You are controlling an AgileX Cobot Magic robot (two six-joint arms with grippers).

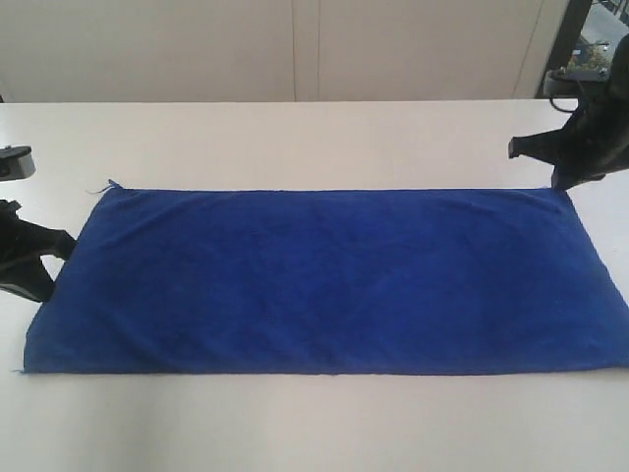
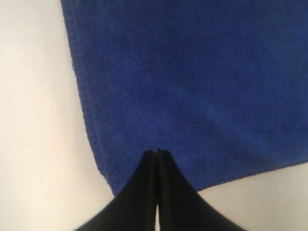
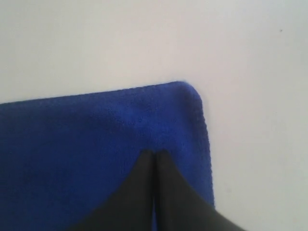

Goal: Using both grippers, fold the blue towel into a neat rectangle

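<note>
The blue towel lies spread flat as a long rectangle on the white table, with a tiny pale thread at its far left corner. My left gripper sits at the towel's left short edge, shut. In the left wrist view its tips rest just over the towel near a corner, with no cloth visibly pinched. My right gripper hangs at the far right corner, shut. In the right wrist view its tips lie above the towel near that rounded corner.
Bare white table surrounds the towel on all sides. A pale panelled wall runs along the back. A grey fitting of the left arm shows at the left edge, and a dark frame stands at the top right.
</note>
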